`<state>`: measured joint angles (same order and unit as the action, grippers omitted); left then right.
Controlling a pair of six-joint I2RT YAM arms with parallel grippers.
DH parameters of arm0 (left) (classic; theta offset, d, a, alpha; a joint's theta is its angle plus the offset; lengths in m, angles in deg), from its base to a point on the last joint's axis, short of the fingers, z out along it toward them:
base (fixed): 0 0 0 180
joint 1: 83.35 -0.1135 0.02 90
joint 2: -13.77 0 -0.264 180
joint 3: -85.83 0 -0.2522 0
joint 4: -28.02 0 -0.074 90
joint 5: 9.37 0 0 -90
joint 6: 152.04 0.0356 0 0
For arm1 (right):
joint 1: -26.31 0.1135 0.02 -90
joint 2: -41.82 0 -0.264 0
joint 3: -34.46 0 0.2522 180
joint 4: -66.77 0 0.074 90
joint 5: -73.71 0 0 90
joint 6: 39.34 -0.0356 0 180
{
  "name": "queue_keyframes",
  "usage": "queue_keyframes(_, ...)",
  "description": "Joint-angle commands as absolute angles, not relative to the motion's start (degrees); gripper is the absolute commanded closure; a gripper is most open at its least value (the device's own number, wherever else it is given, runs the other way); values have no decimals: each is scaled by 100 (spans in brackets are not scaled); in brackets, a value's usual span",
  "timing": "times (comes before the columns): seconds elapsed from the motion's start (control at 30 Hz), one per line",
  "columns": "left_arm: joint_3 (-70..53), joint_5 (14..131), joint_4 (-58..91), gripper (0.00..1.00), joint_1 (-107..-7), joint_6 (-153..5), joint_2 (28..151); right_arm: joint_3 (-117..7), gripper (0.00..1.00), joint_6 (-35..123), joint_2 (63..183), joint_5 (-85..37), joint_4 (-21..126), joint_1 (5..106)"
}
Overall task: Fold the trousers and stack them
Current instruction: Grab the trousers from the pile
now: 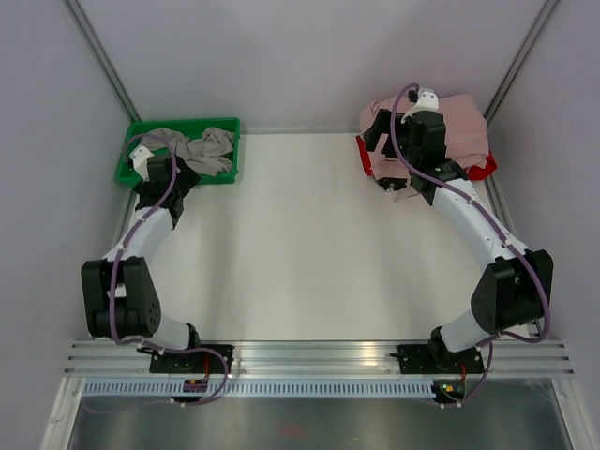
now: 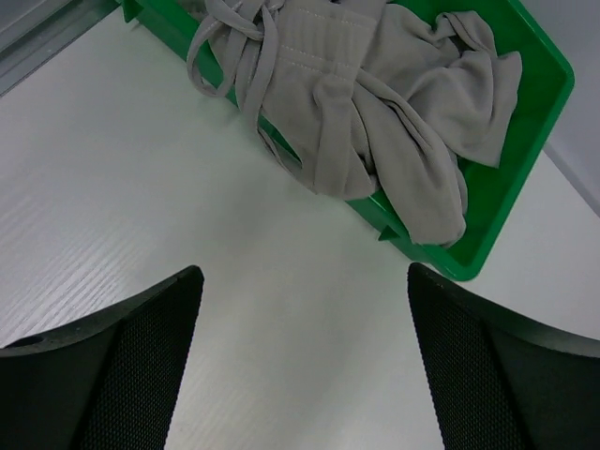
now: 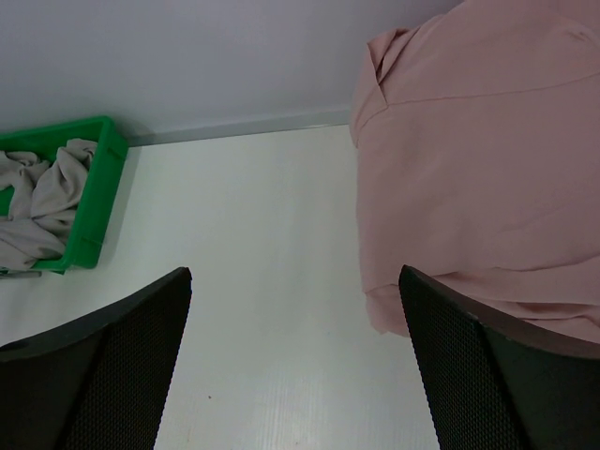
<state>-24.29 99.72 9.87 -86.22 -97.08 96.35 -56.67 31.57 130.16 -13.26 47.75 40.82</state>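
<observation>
**Trousers wadded up in the bin**

Top view shows only a grey lump: the trousers [image 1: 192, 148], in the green bin [image 1: 225, 126], far-left corner. Left wrist cam adds the stitched waistband [image 2: 319, 47] and folds spilling over the rim. Too crumpled for any long axis. Left gripper [image 2: 302, 274] and right gripper [image 3: 293, 274] gape wide, empty.

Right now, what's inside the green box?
The crumpled grey-beige trousers fill the green box, with some fabric hanging over its rim. Anything beneath them is covered, so I cannot tell.
</observation>
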Motion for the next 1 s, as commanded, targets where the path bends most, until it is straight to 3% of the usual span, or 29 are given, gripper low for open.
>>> queue_keyframes(0.0,-2039,9618,1969,6,-8932,-10264,10085,-5866,2,2931,13128,-1496,5152,4073)
queue_keyframes(0.2,-1389,9206,2636,7,-9283,-10396,10999,-6412,2,2500,13613,-1919,4677,4073)
queue_keyframes(0.43,-563,8661,3193,9,-9363,-10606,12221,-6157,2,2438,13402,-1278,4659,4073)
queue_keyframes(0.7,342,8879,2175,8,-9354,-10915,12811,-6236,2,2737,13481,-733,4764,4073)
queue_keyframes(0.97,2337,10125,-811,11,-9249,-10555,13812,-7079,2,2834,14175,-864,4405,4082)
